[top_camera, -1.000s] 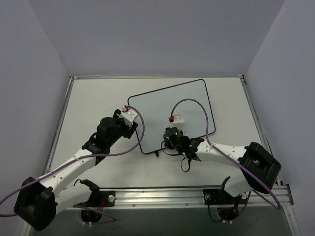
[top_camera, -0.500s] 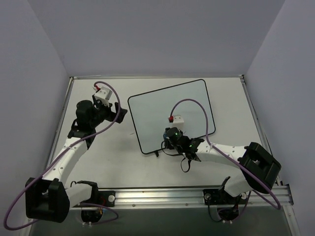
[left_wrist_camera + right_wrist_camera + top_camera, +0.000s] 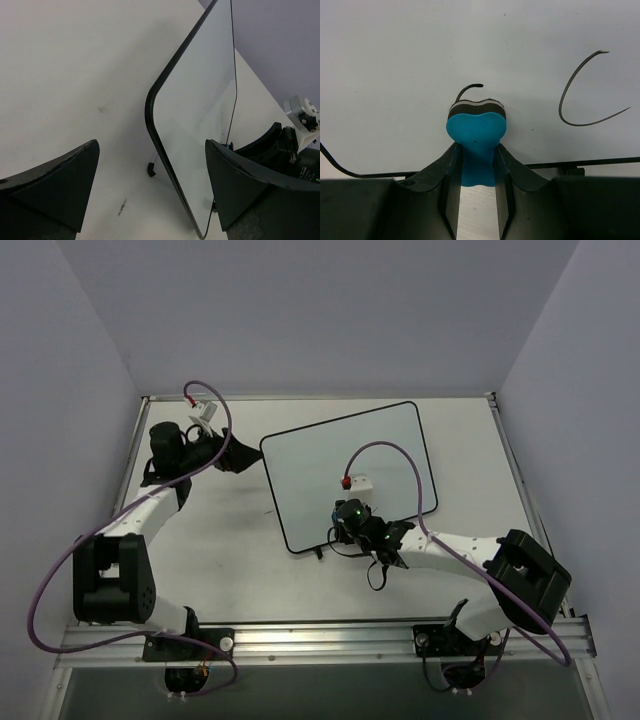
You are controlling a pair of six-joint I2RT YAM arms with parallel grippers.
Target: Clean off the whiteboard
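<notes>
The whiteboard lies tilted on the table, its two small black feet on the near edge. In the right wrist view the whiteboard bears a black "c" mark and a short curved stroke. My right gripper is shut on the blue eraser, whose felt presses on the board just below that stroke. In the top view this gripper is at the board's near edge. My left gripper is open and empty beside the board's left corner, not touching it.
A black foot of the board and a dark scuff on the table show in the left wrist view. An aluminium rail runs along the near edge. Purple cables loop over both arms. Walls close in the left, right and back.
My left arm has swung back along the board's left side to its far-left corner. The right gripper and the board have stayed put.
</notes>
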